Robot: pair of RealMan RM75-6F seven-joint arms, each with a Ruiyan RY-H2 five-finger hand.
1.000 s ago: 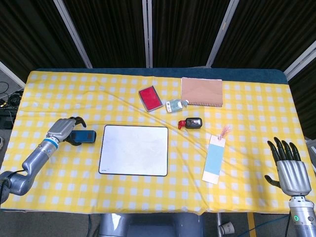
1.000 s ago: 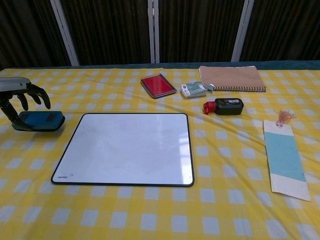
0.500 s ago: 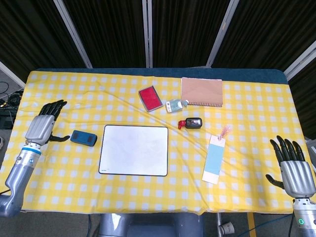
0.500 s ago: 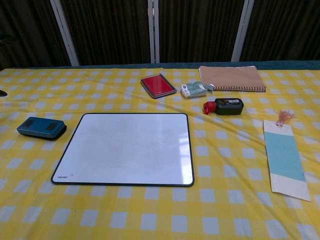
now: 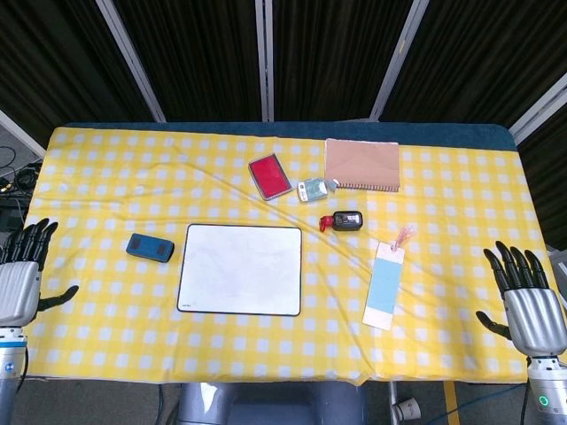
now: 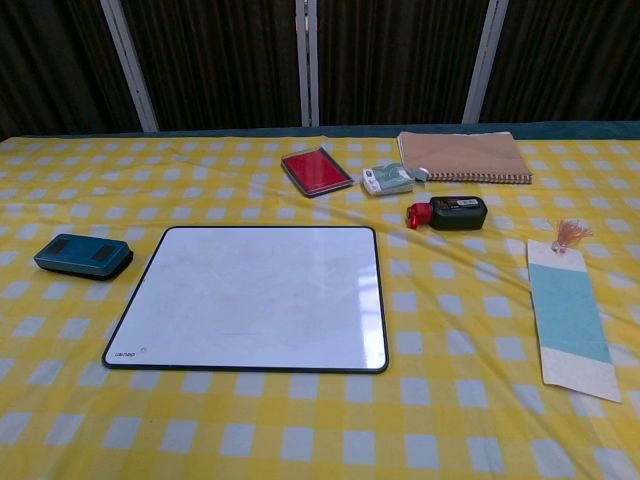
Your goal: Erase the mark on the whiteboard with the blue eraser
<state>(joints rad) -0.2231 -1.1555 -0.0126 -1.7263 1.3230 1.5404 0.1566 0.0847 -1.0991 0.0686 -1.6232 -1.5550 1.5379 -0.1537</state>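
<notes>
Blue eraser [image 5: 149, 247] lies beside whiteboard [image 5: 241, 269]; left robot hand [image 5: 19, 285] and right robot hand [image 5: 528, 307] released.

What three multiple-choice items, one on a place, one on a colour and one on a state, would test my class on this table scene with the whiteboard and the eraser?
1. Where does the blue eraser lie?
A. On the whiteboard
B. On the cloth, left of the whiteboard
C. On the notebook

2. What colour is the flat pad beyond the whiteboard?
A. Red
B. Green
C. White

3. How is the left robot hand?
A. Holding the eraser
B. Pressing on the whiteboard
C. Open, apart from the eraser

Answers:
1. B: both views show the eraser on the checked cloth, beside the board's left edge.
2. A: the pad shows red in both views.
3. C: the head view shows its fingers spread at the table's left edge, holding nothing.
</notes>
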